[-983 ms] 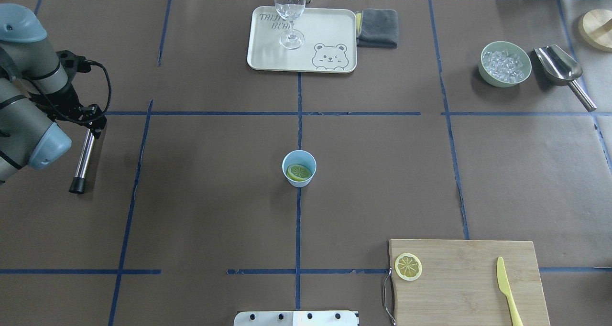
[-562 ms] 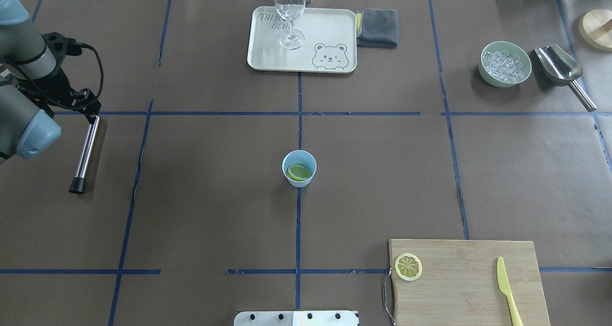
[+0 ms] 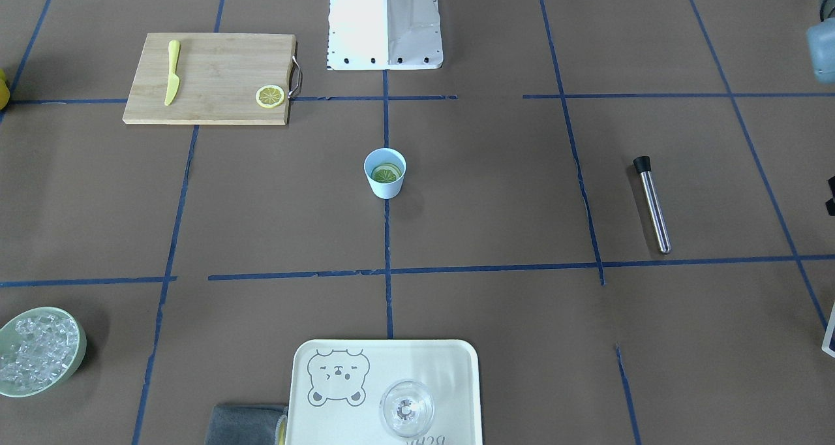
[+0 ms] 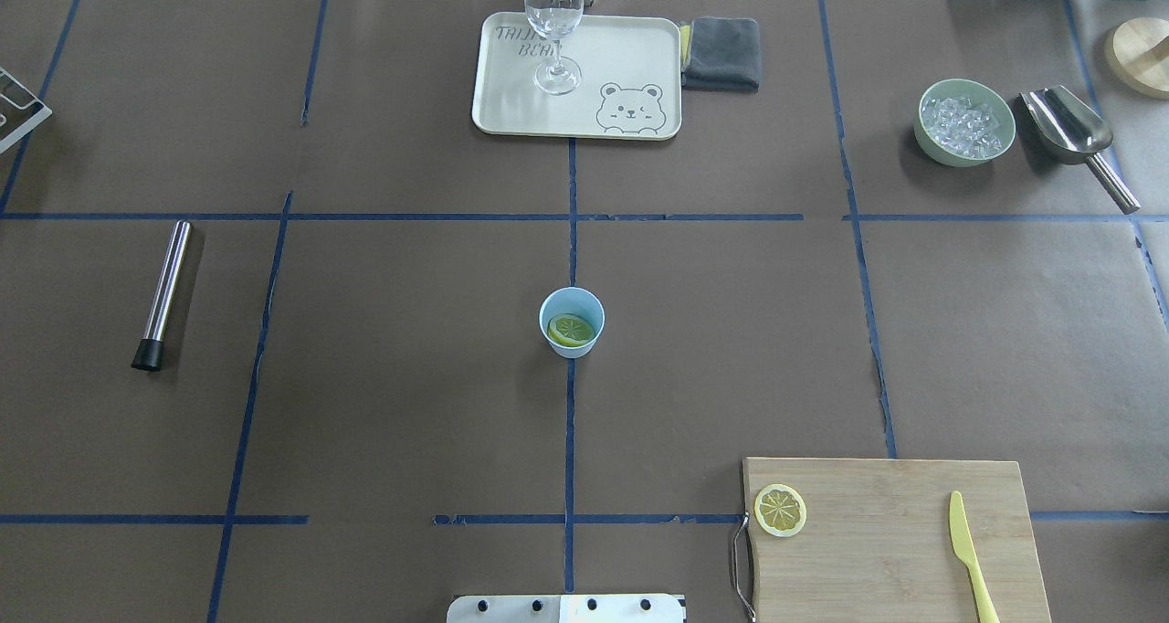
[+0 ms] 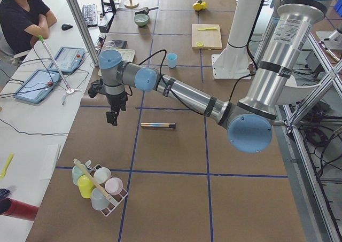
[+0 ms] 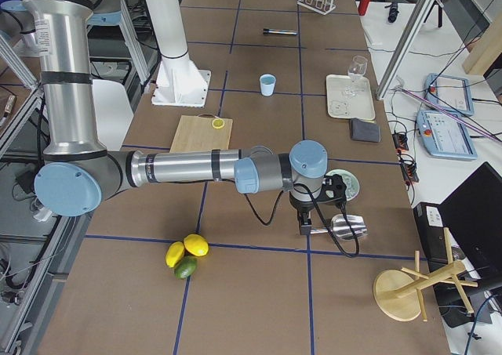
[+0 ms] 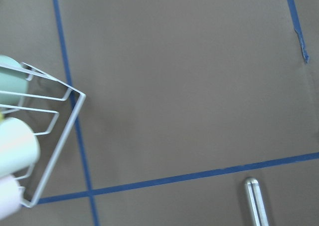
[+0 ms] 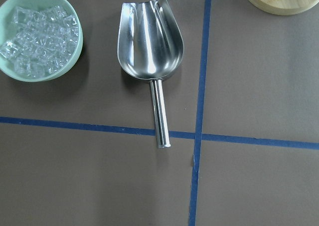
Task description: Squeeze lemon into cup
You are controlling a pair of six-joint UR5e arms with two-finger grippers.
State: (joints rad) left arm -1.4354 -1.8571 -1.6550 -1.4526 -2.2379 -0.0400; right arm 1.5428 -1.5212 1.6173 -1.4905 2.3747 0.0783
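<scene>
The pale blue cup [image 4: 572,309] stands upright at the table's centre and also shows in the front view [image 3: 385,183]. A lime slice [image 4: 572,330] lies inside it, cut face up. A lemon slice [image 4: 779,510] lies on the wooden cutting board [image 4: 890,550]. My left gripper [image 5: 112,118] hangs far off to the left, beyond the steel muddler [image 4: 164,290]. My right gripper [image 6: 304,228] hangs over the steel scoop [image 8: 149,41] at the far right. Both are open.
A tray [image 4: 630,57] with a wine glass [image 4: 553,29] and a grey cloth [image 4: 721,52] are at the back. The ice bowl [image 4: 965,122] is back right. A yellow knife [image 4: 966,550] lies on the board. A cup rack [image 5: 99,186] stands far left.
My left arm has pulled back to the left and out of the overhead view. The steel muddler stays lying on the table. The cup and lemon and lime slices have not moved.
</scene>
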